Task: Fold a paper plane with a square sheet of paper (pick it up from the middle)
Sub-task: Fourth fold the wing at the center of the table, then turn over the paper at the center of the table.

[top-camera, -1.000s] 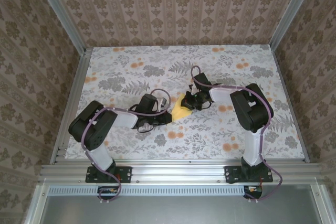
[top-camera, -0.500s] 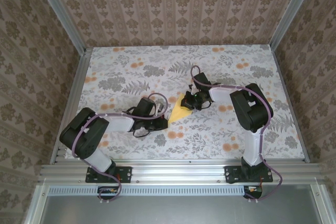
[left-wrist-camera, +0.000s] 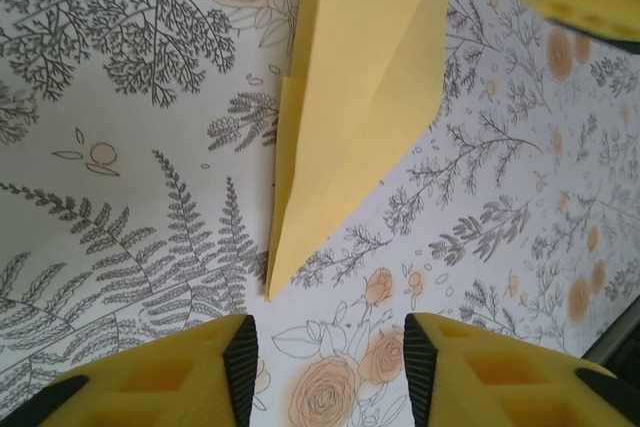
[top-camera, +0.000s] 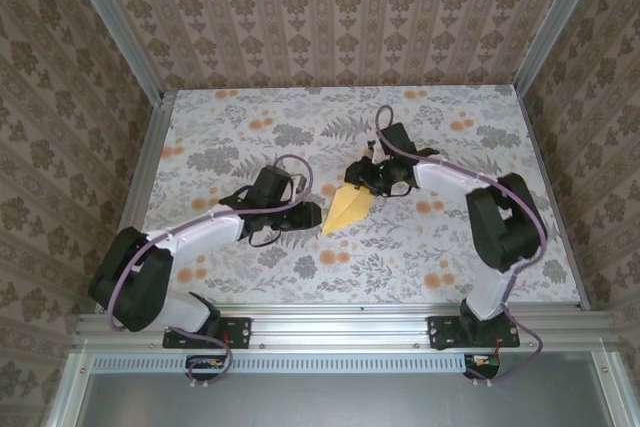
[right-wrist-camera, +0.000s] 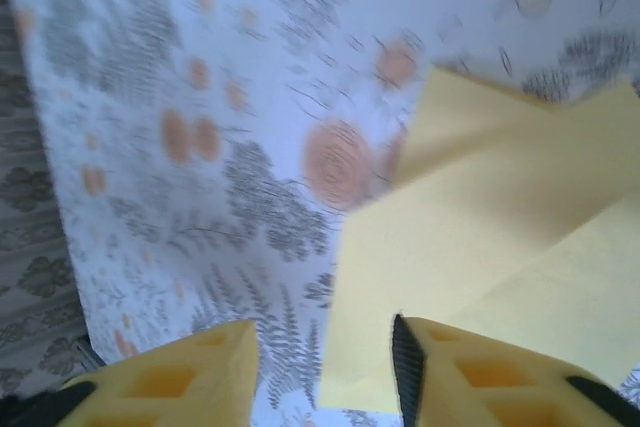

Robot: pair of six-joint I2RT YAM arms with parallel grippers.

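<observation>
1. Floral-print table point(top-camera: 450, 247): both arms reach in toward its middle.
2. Left gripper point(left-wrist-camera: 325, 347): jaws parted with nothing between them. It sits just short of the plane's pointed tip, not touching it.
3. Right gripper point(right-wrist-camera: 325, 347): jaws parted, gripping nothing. It hovers at the plane's wide end; the view is blurred.
4. Paper plane point(top-camera: 347, 209): a yellow dart lying flat on the table between the 2 grippers, tip pointing near-left.

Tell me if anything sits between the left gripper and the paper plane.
Nothing visible does. In the left wrist view, a bare stretch of the floral table separates the open left gripper from the pointed tip of the paper plane; the two are apart.
</observation>
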